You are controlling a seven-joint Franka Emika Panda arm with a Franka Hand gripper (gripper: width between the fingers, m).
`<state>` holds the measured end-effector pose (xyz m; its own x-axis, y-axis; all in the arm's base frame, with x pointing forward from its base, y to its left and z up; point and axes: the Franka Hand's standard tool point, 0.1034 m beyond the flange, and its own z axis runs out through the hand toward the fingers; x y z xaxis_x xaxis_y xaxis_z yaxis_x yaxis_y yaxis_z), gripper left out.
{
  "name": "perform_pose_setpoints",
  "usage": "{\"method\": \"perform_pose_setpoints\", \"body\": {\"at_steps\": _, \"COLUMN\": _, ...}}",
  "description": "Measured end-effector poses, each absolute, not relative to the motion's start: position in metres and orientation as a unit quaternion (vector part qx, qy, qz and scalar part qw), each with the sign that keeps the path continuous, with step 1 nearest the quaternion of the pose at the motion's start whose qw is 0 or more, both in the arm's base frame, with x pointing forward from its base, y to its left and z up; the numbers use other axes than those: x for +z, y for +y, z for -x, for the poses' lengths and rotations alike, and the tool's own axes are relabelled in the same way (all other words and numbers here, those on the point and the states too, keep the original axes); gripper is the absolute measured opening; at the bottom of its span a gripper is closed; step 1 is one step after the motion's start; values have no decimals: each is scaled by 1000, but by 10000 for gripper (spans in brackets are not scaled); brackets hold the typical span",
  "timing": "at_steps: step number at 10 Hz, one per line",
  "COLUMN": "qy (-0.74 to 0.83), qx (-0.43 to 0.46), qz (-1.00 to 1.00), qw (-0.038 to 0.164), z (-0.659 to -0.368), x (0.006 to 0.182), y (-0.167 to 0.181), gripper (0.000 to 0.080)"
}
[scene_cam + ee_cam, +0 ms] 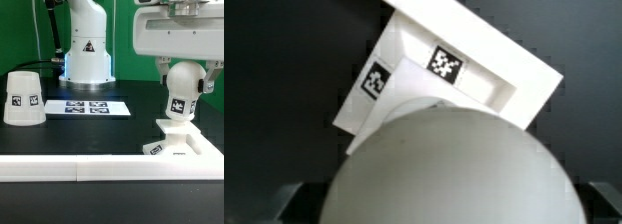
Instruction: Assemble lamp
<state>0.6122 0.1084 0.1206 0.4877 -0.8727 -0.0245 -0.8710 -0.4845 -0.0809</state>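
My gripper (184, 72) is shut on the white round-headed bulb (182, 92), its fingers on either side of the round head. The bulb is upright with its lower end right over the flat square base (186, 142) at the exterior view's right; I cannot tell whether they touch. In the wrist view the bulb (438, 160) fills the foreground between my gripper's (446, 208) dark fingers (292, 202), and the base (455, 85) with its two tags lies beyond it. The cone shade (22, 97) stands alone on the table at the exterior view's left.
The marker board (88, 105) lies on the table between the shade and the base. A long white rail (100, 168) runs across the front edge. The robot's own pedestal (87, 55) stands at the back.
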Motion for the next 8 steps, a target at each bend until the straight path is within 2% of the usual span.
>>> {"method": "perform_pose_setpoints", "body": {"at_steps": 1, "qy": 517, "qx": -8, "qz": 855, "qw": 42, "z": -611, "x": 120, "y": 109, "gripper": 579}}
{"method": "perform_pose_setpoints", "body": {"at_steps": 3, "qy": 509, "qx": -8, "qz": 860, "qw": 41, "z": -611, "x": 120, "y": 110, "gripper": 676}}
{"method": "perform_pose_setpoints", "body": {"at_steps": 8, "qy": 273, "qx": -17, "qz": 961, "qw": 24, "z": -610, "x": 122, "y": 113, "gripper": 699}}
